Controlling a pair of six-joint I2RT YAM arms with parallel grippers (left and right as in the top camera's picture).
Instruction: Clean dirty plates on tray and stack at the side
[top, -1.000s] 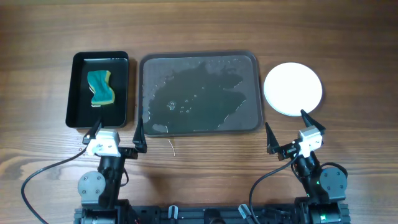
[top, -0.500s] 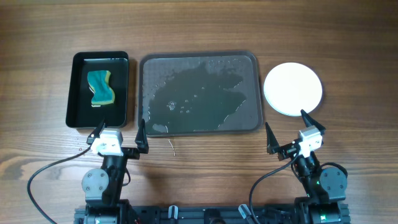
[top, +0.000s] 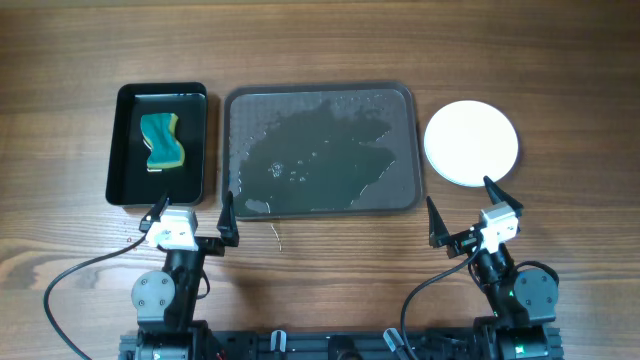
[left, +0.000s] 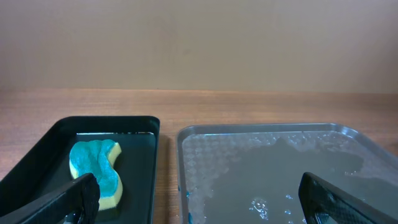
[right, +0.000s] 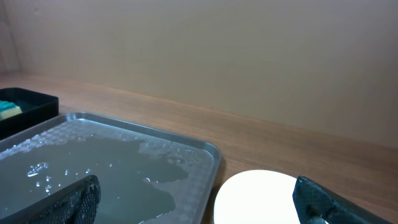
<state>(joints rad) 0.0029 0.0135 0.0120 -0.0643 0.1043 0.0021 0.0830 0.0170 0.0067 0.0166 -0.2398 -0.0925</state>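
At the right of the overhead frame, just beside the tray's right rim and apart from it: the plates (top: 471, 143), showing as a single clean white disc. No telling from above how many in the pile, nor whether squarely stacked. No smear visible on the top face.

At frame centre, the tray (top: 398, 105), bare of plates, covered by a broad film of water with a few bubbles. At the left, a smaller black tray (top: 113, 150) holding the sponge (top: 162, 141) in shallow water.

Along the lower part of the frame, the left gripper (top: 188, 210) and right gripper (top: 458, 195), both spread wide, holding nothing, touching nothing. By appearance, little or nothing left to do.

Possible trouble from here:
- Clipping the pile's near edge with the right gripper's outer finger, poised close below it, on any swing toward the top of the frame.
- Sliding wet plates off one another after such a nudge.
- Slopping water over the low rim onto the wooden table (top: 320, 40) when reaching across the tray.
- Calling the job finished with a soiled plate hidden lower in the pile.
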